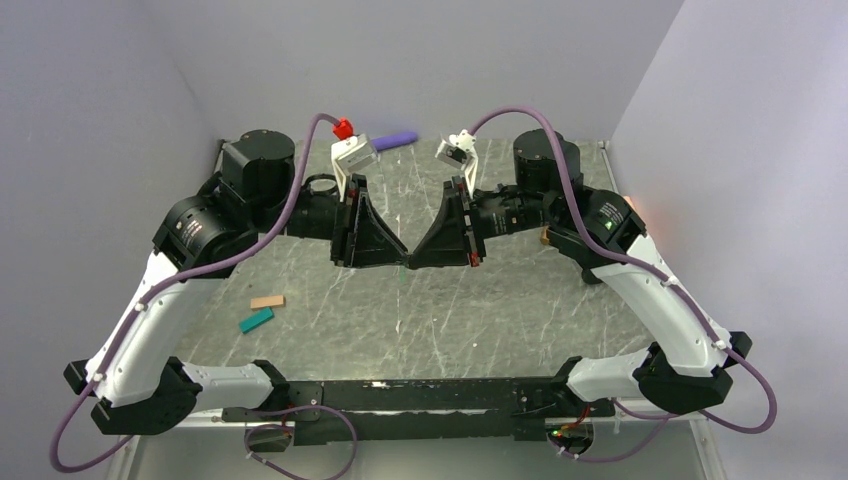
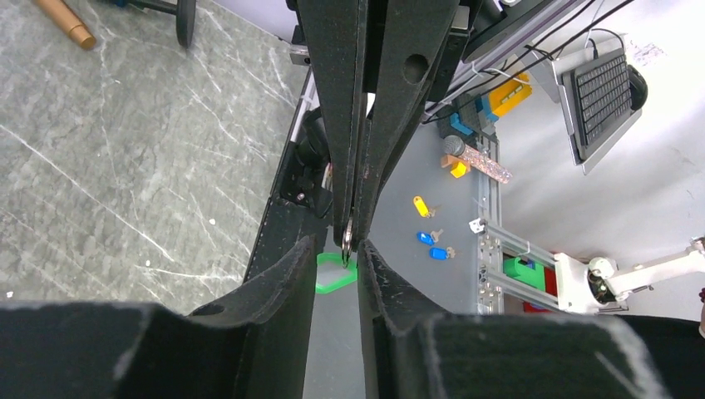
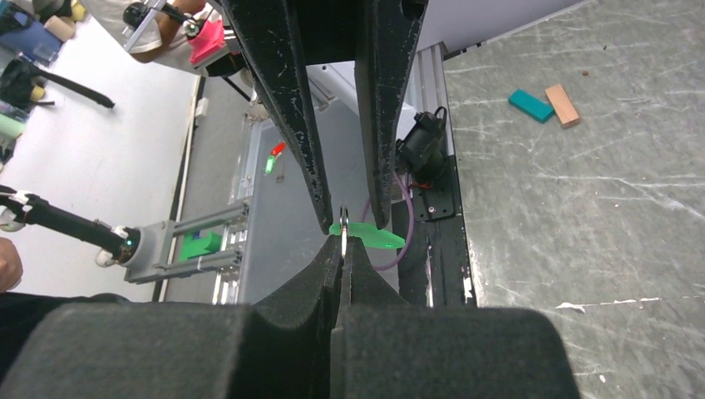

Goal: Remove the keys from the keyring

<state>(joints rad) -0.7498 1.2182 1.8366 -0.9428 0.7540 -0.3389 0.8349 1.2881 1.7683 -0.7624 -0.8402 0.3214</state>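
Observation:
Both grippers meet tip to tip above the middle of the table. My right gripper (image 3: 343, 243) is shut on the metal keyring (image 3: 343, 221), seen edge-on just above its tips. The key tag, a small flat bright-green piece (image 3: 367, 234), hangs from the ring beside the fingertips. My left gripper (image 2: 337, 243) is open, one finger on each side of the right gripper's tips, and grips nothing. The ring (image 2: 347, 236) and the green key (image 2: 335, 273) tag show in the gap between its fingers. In the top view the left gripper (image 1: 398, 258) and right gripper (image 1: 417, 258) touch noses.
A teal block (image 1: 256, 320) and a tan block (image 1: 267, 301) lie on the table at the front left. A purple object (image 1: 395, 141) lies at the back edge. The table (image 1: 480, 320) is grey marble-patterned, with walls on three sides.

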